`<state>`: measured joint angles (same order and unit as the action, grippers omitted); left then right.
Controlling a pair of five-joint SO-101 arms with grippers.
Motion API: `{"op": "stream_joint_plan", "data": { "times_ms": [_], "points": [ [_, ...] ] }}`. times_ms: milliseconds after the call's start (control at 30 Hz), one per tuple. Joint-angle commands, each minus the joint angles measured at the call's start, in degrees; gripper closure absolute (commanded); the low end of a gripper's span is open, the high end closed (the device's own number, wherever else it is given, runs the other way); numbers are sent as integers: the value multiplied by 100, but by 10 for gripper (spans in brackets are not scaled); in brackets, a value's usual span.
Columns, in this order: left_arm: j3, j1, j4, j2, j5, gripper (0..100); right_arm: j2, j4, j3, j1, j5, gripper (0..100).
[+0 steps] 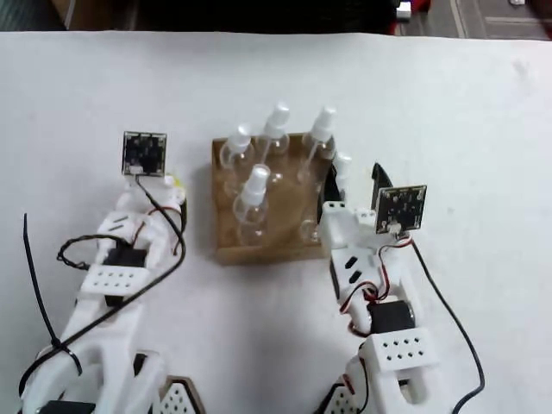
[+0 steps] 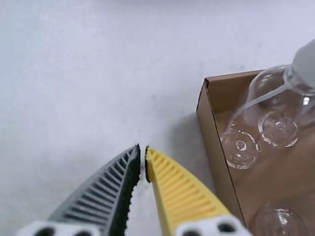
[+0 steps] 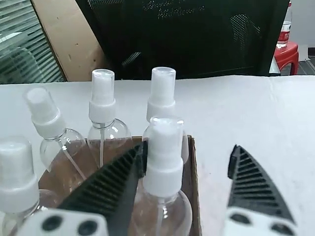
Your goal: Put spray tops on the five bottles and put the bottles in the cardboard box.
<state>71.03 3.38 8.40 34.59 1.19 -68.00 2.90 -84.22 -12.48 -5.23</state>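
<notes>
- Right gripper [image 1: 352, 183], high view: spread at the right wall of the cardboard box [image 1: 226, 252], either side of the fifth bottle [image 1: 341, 169]; four other bottles [image 1: 255, 203] upright inside, all wearing spray tops [image 1: 278, 115]
- Left wrist view: left gripper [image 2: 142, 156] pressed together, pinching nothing, over the table [image 2: 74, 73] just beside the box
- Right wrist view: jaws wide around the fifth bottle, apparently standing in the box corner; looks empty, light, thin-walled and slick, so easily toppled; best taken gently at the round body below the neck, not by the spray tops, liable to pull off
</notes>
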Motion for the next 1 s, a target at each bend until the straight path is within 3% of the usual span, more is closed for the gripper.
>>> {"op": "stream_joint_plan", "data": {
  "times_ms": [0, 600, 967],
  "points": [
    [-70, -4, -132, 198, -44, 976, -101, -101, 88, -22, 88, 765],
    [-70, -4, -132, 198, -44, 976, -2501, 1402, -176, -497, 105, 765],
    [-62, -4, -132, 198, -44, 976, -2747, 1622, -202, -497, 105, 765]
  ]
}}
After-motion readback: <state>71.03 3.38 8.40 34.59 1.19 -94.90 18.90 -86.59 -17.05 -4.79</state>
